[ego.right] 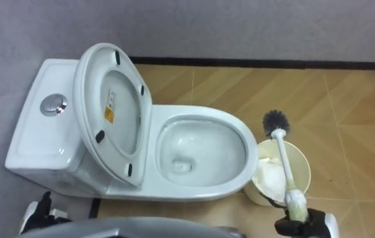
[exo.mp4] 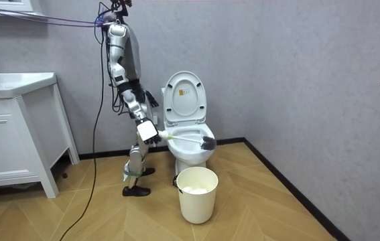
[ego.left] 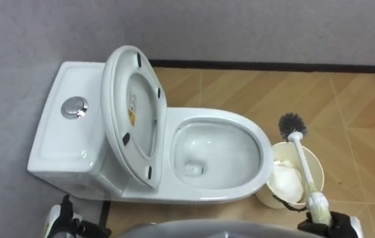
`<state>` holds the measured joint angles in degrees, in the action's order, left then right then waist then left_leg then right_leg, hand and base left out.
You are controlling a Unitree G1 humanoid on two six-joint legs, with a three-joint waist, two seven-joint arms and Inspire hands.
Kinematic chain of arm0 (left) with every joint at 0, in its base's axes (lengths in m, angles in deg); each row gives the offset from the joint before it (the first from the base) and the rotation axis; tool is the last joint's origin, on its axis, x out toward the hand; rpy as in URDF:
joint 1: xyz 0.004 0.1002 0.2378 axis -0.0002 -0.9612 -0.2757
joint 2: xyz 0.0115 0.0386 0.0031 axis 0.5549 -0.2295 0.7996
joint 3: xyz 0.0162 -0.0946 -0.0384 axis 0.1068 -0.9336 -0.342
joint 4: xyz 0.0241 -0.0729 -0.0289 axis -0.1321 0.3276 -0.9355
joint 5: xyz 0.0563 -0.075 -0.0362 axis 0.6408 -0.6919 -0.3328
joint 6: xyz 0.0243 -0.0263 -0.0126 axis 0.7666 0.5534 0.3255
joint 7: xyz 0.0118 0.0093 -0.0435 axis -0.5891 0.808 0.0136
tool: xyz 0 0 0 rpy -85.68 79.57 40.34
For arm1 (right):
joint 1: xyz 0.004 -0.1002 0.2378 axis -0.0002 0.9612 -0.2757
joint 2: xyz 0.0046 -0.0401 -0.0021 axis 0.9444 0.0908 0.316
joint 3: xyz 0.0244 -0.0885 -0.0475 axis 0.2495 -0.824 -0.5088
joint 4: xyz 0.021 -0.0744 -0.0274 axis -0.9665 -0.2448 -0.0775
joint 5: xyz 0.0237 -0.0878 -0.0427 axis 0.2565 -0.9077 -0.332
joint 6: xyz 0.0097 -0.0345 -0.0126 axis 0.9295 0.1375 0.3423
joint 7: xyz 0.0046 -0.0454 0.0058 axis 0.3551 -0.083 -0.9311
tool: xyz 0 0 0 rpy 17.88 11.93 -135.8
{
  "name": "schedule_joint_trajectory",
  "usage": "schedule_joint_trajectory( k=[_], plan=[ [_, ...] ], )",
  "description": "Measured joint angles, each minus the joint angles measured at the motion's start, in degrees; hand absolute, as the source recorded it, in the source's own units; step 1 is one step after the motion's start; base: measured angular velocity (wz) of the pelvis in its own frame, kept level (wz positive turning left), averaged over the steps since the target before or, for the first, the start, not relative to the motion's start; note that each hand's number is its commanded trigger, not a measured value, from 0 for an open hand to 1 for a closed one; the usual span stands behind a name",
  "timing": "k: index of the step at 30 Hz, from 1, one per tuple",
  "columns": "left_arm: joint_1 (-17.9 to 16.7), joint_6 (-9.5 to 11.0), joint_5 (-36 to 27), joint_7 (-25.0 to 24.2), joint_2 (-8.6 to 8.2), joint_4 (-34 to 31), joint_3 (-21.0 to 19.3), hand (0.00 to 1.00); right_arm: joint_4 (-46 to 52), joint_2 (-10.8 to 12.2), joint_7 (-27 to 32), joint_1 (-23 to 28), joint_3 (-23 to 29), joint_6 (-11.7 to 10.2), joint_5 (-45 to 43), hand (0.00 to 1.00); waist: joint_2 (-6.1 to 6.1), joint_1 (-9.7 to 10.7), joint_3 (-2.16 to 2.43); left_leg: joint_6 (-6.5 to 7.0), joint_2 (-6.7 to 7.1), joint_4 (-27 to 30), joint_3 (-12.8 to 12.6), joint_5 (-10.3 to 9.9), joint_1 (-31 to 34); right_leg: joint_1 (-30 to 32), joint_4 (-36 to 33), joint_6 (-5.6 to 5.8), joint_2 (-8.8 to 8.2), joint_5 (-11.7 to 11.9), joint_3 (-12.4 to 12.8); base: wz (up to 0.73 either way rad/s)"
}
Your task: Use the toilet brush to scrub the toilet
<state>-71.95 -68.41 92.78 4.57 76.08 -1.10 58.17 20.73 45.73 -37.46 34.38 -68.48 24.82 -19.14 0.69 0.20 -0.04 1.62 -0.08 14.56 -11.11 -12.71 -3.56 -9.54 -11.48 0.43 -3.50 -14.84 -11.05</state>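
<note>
Brush [ego.left: 304, 165] — held in the right hand [ego.left: 329, 225], fingers curled round its handle — should swing slowly left into the toilet bowl [ego.left: 265, 158].

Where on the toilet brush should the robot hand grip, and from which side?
The thick pale grip at the near end of the toilet brush, from the robot's side, as the right robot hand does. The thin shaft runs away over the bin to the bristle head.

Cream bin [exo.mp4: 196, 201] on wood floor [exo.mp4: 263, 207]; white cabinet [exo.mp4: 5, 144] well apart
</note>
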Motion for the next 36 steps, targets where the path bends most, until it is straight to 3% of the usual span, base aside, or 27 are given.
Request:
schedule_joint_trajectory(
  k=[8,19,25,31,36],
  plan=[
    [-1.10,-2.34,1.14,-1.14,0.00,2.13,-1.29,0.00,-3.19,0.20,-0.02,-1.35,1.22,0.23,0.22,0.00,-0.28,0.30,-0.06,-0.02,-0.02,0.01,0.11,0.00,0.05,-0.49,1.00,0.04,0.18,0.20,-0.13,0.00],
    [-1.37,-6.69,7.55,-3.78,-0.59,2.17,-1.41,0.00,-7.39,0.22,-2.59,-2.12,1.23,4.42,-0.21,0.00,-0.42,1.12,0.02,-0.05,0.62,-0.79,0.18,0.00,-0.03,-0.53,1.67,0.06,0.07,0.19,-0.17,0.00],
    [-1.39,-7.83,7.53,-5.29,-1.68,2.21,-1.40,0.00,-8.91,0.20,-4.75,-2.23,1.28,5.30,-0.24,0.00,-0.39,1.34,0.01,-0.04,0.72,-0.91,0.22,-0.01,-0.05,-0.53,1.71,0.13,-0.03,0.14,-0.20,0.00],
    [-1.36,-8.71,7.52,-6.62,-1.83,2.48,-1.40,0.00,-8.93,0.20,-6.34,-2.19,1.33,7.18,-0.26,0.00,-0.36,1.49,-0.01,-0.04,0.72,-0.88,0.23,-0.01,-0.07,-0.54,1.68,0.17,-0.05,0.11,-0.18,0.00],
    [-1.36,-9.01,7.52,-7.63,-1.86,2.59,-1.40,0.00,-9.09,0.21,-7.18,-2.18,1.91,7.51,-0.26,0.00,-0.31,1.52,-0.04,-0.04,0.69,-0.88,0.23,-0.01,-0.10,-0.53,1.69,0.18,-0.06,0.11,-0.15,0.00]
  ],
)
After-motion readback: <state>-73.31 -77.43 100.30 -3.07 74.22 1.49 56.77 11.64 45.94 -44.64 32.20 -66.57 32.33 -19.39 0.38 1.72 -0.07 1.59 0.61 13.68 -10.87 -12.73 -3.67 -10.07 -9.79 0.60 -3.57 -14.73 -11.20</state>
